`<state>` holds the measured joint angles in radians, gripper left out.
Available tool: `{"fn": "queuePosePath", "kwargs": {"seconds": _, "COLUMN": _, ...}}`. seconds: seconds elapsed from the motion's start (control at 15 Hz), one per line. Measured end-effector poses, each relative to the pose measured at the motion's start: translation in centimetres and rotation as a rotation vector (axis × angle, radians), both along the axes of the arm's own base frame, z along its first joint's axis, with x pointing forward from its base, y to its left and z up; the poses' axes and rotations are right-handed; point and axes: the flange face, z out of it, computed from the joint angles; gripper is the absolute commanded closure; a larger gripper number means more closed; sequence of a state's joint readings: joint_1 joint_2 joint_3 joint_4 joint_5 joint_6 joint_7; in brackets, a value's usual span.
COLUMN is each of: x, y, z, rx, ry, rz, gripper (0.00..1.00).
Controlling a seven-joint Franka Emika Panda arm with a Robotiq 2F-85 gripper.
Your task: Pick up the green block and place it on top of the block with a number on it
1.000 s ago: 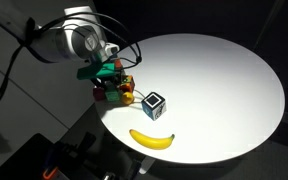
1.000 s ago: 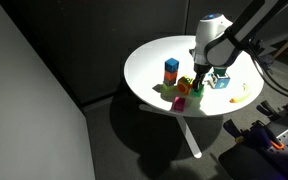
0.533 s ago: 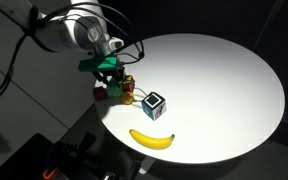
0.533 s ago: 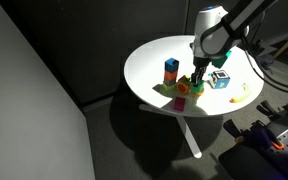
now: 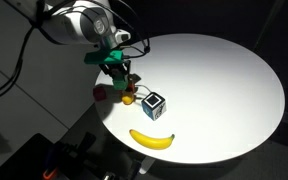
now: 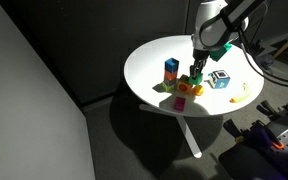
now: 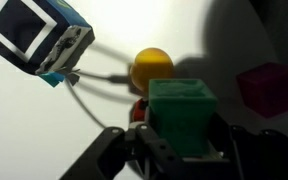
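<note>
Nearest your wrist camera, the gripper (image 7: 184, 150) has closed on the green block (image 7: 182, 108). Its fingers (image 7: 236, 152) press against two opposite sides, so the jaws stand only as wide as the cube, and the cube sits square in the grip. Just past it, down on the tabletop, lies a small yellow-orange ball (image 7: 152, 68) with a sliver of something red at its lower edge. The magenta cube (image 7: 274, 88) rests off to one side, apart from the ball. Farther still, in the upper corner of the wrist view, is the block with a number on it (image 7: 32, 35), with black-and-white faces and blue edging; no digit can be read from here. In an exterior view, you are holding the green block up off the white round table (image 5: 224, 70), above the cluster of coloured blocks (image 5: 109, 92) near the rim. The numbered cube stands just beside that cluster, not touching the gripper. A banana (image 5: 152, 139) lies near the table's edge, apart from the blocks. In an exterior view, a blue-and-orange stack (image 6: 171, 70) stands upright on the far side of the cluster.
</note>
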<state>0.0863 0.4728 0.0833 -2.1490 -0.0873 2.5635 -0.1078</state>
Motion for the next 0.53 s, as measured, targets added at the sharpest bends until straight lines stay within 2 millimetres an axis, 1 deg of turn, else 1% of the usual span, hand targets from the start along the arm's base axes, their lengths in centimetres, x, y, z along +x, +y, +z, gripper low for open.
{"fn": "queuePosePath", "kwargs": {"seconds": 0.27, "x": 0.63, "y": -0.39, "z": 0.46, "rx": -0.003, "ry": -0.014, "rz": -0.031, "gripper": 0.74}}
{"fn": "queuePosePath", "kwargs": {"seconds": 0.53, "x": 1.02, "y": -0.06, "z": 0.85, "rx": -0.002, "ry": -0.026, "rz": -0.047, "gripper": 0.74}}
